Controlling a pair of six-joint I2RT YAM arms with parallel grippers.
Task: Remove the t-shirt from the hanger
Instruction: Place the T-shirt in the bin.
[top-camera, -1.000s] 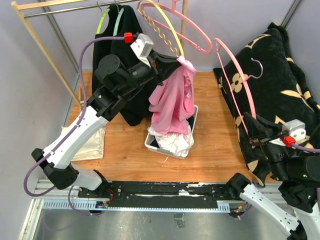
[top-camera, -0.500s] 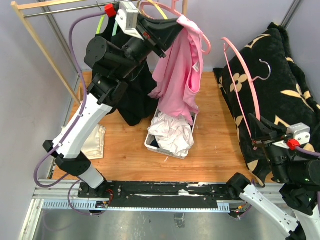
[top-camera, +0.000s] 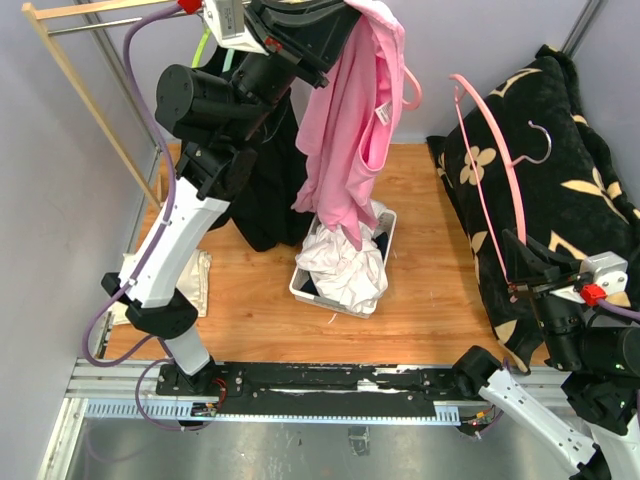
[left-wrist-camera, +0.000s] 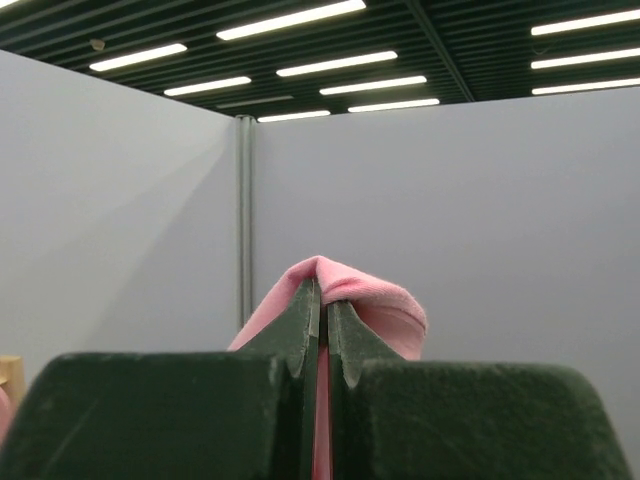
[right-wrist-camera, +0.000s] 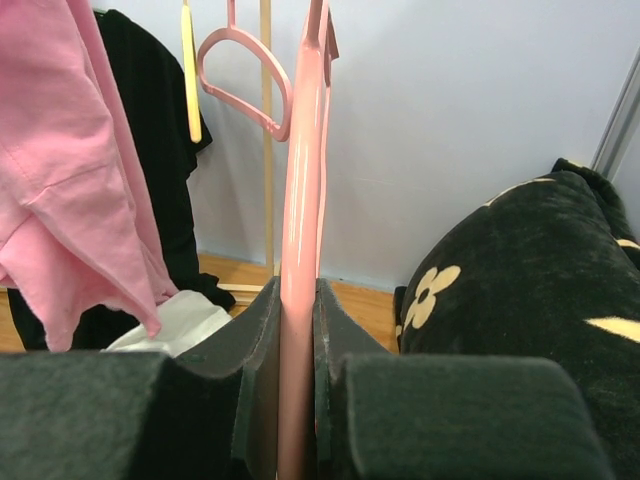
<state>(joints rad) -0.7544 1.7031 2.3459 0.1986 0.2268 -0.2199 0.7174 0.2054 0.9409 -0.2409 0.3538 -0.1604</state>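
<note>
1. The left gripper (left-wrist-camera: 322, 300), its jaws pressed together on a fold of the pink t-shirt (top-camera: 345, 140), holds it high above the middle of the table (top-camera: 430, 290), likely so the cloth hangs free of any hook.
2. The t-shirt is soft knit cloth, drooping in long, loose folds. Its lowest tip reaches the crumpled white laundry (top-camera: 340, 270) in the white plastic basket (top-camera: 300, 285); I cannot tell whether they touch.
3. The right gripper (right-wrist-camera: 298, 300) is clamped on the pink hanger (right-wrist-camera: 303, 200) by the table's right edge, holding it upright and well apart from the shirt, presumably to keep it out of the way.
4. The hanger is a thin, glossy, curved plastic bar and looks bare, so the removal seems done.
5. A plush black floral fabric (top-camera: 570, 170) lies heaped along the right edge.
</note>
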